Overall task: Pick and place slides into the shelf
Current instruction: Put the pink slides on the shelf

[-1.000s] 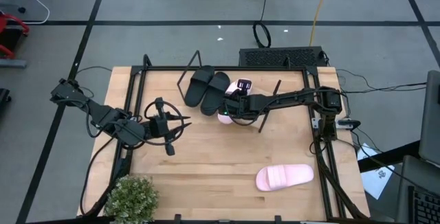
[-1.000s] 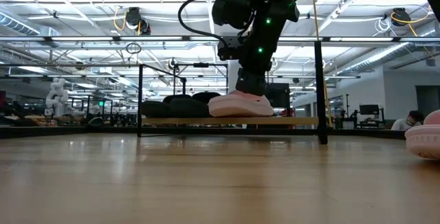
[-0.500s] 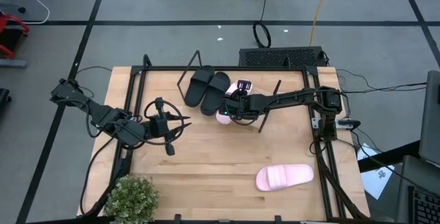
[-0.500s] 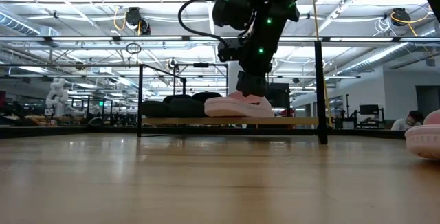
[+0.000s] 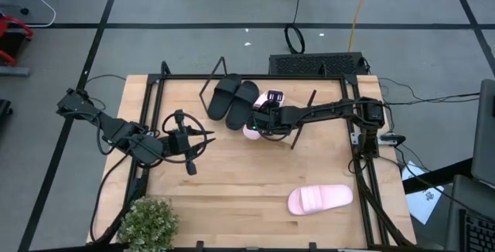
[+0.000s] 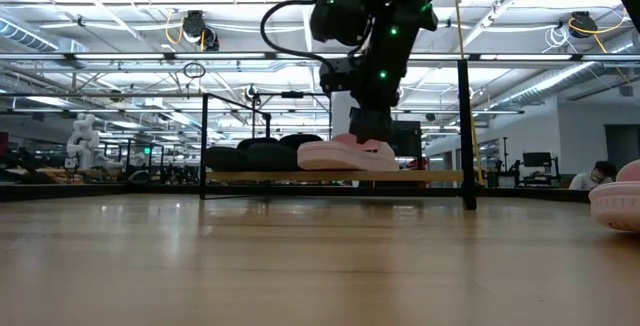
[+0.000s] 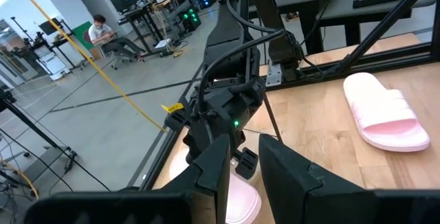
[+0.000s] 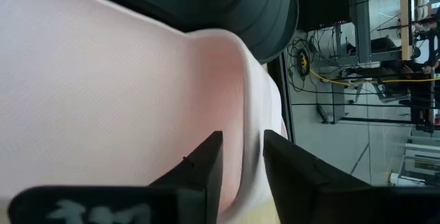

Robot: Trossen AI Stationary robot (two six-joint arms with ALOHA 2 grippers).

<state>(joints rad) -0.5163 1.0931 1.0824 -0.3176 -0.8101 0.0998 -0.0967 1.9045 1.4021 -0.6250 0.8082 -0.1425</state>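
The shelf (image 6: 430,176), a low light wood board on black rod legs, stands at the table's far middle. Two black slides (image 5: 230,100) lie on its left part. A pale pink slide (image 6: 345,155) lies beside them on the board, sole down. My right gripper (image 5: 255,127) is just above this slide, open and pointing down, and the slide fills its wrist view (image 8: 103,80). A second pink slide (image 5: 319,199) lies sole down on the table near the right front. My left gripper (image 5: 203,138) waits open at mid-left, holding nothing. My right gripper comes at the pink slide from above, its two fingers (image 8: 206,165) standing on either side of the slide's raised edge (image 8: 242,114). The slide rests level on the shelf board. I cannot tell whether the fingers touch it.
A potted plant (image 5: 147,221) stands at the table's near left corner. Black frame rails (image 5: 363,182) run along the left and right edges. Bare wood lies between the shelf and the second pink slide. A person (image 7: 103,31) sits far beyond the table.
The pink slide under my right gripper has settled a little lower and lies level on the shelf board. My right gripper has stayed over it, shifting only slightly.
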